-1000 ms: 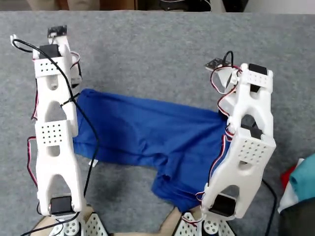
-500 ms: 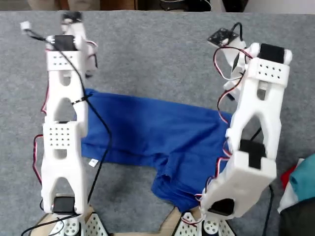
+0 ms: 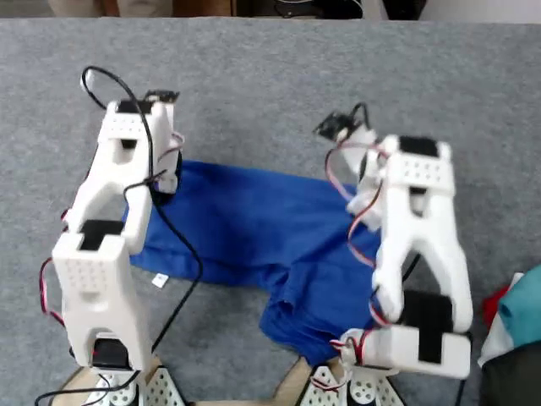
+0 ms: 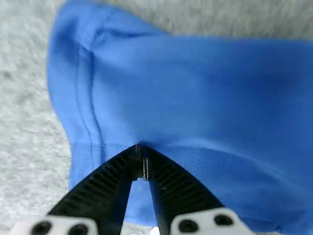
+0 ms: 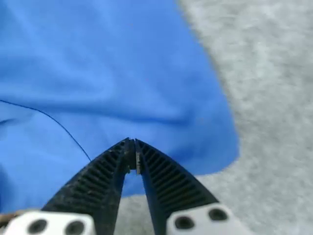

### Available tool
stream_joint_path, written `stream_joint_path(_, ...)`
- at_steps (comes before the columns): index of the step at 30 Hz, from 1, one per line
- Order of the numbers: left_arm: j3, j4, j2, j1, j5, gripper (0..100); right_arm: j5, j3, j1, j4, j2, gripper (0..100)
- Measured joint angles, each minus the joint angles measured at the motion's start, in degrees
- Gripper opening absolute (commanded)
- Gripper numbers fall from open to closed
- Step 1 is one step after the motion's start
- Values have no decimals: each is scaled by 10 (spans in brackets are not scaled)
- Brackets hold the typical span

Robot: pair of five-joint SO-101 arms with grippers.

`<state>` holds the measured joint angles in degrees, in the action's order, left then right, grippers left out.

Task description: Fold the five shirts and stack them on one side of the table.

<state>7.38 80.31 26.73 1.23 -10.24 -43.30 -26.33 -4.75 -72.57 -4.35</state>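
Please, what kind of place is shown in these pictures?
Probably a robotics lab or test bench. A left arm and a right arm, white with bare wires, stand at a table with a grey, carpet-like cover, above a blue shirt; more clothes lie at the table's edge.

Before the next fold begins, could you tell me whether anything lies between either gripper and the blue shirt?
Nothing visible does. The left gripper and the right gripper, both shut, sit directly over the blue shirt, with bare fabric at their tips. The grey table lies bare around the shirt's far edge.
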Motion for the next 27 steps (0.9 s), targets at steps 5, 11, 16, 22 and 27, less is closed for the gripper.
stream_joint_path(5, -185, -173, -78, -6, 0, 19, 0, -93, 4, 114, 6, 8)
stream_joint_path(11, -196, -220, -76, -11, 1, 19, 10, -27, 4, 105, 142, 6)
stream_joint_path(16, -109, -174, -15, -12, 1, 19, 13, 117, 4, 11, 259, 5)
stream_joint_path(22, 43, -89, 87, -12, 0, 19, 13, 244, 5, -21, 345, 5)
stream_joint_path(27, 192, -38, 177, -12, -19, 19, 13, 339, 5, -21, 394, 5)
